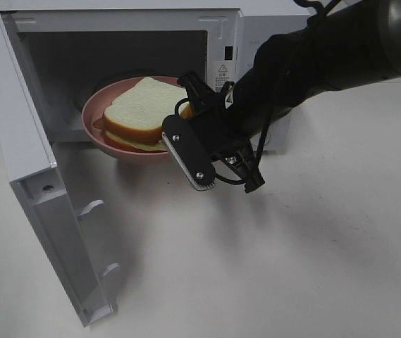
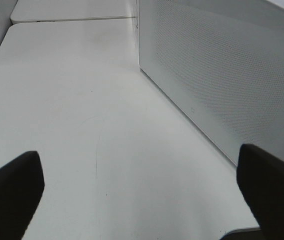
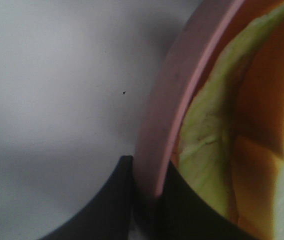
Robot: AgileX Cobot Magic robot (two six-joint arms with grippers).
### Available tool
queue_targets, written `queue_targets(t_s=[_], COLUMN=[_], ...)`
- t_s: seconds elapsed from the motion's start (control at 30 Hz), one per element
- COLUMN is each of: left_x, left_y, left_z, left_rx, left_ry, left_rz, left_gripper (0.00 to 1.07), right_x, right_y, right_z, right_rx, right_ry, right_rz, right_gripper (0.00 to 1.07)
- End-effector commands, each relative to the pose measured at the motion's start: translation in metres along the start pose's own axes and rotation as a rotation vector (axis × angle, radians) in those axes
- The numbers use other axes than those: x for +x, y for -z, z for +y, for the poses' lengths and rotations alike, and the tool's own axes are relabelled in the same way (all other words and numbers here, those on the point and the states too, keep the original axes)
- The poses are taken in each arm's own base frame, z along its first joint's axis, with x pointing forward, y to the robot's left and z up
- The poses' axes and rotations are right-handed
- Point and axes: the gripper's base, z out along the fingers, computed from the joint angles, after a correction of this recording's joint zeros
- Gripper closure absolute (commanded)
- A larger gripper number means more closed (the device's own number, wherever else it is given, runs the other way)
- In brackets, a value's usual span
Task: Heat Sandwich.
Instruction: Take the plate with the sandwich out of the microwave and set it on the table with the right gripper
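A white microwave point(image 1: 235, 42) stands on the white bench point(image 1: 313, 246) with its door point(image 1: 38, 176) swung wide open, and a round pink plate point(image 1: 98, 116) sits half inside its dark cavity, jutting past the sill.

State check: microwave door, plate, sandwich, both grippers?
White microwave: door swung fully open.
Round pink plate: half inside the cavity, front part overhanging the table, rim pinched by the right gripper.
Sandwich, white bread with brown crust: on the plate, intact.
Right gripper: shut on the plate rim.
Left gripper: open, empty, beside the door.
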Motion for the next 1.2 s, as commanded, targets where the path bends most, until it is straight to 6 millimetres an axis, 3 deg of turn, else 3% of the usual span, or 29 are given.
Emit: queue_targets(t_s=[0.03, 0.2, 0.5, 1.2], left_x=[0.002, 0.002, 0.002, 0.002], left_y=[0.002, 0.002, 0.002, 0.002], left_z=[0.000, 0.000, 0.000, 0.000], left_rx=[0.000, 0.000, 0.000, 0.000], left_ry=[-0.002, -0.002, -0.002, -0.002], left_rz=[-0.017, -0.017, -0.017, -0.017], left_gripper=[0.03, 0.03, 0.03, 0.03], right_x=[0.005, 0.003, 0.000, -0.005], right_y=[0.013, 0.027, 0.058, 0.114], right_z=[-0.001, 0.013, 0.057, 0.130], right_rx=[0.054, 0.068, 0.030, -0.019], right_ry=[-0.054, -0.051, -0.039, -0.023], right_rz=[0.008, 0.009, 0.011, 0.016], right_gripper=[1.07, 1.07, 1.07, 1.07])
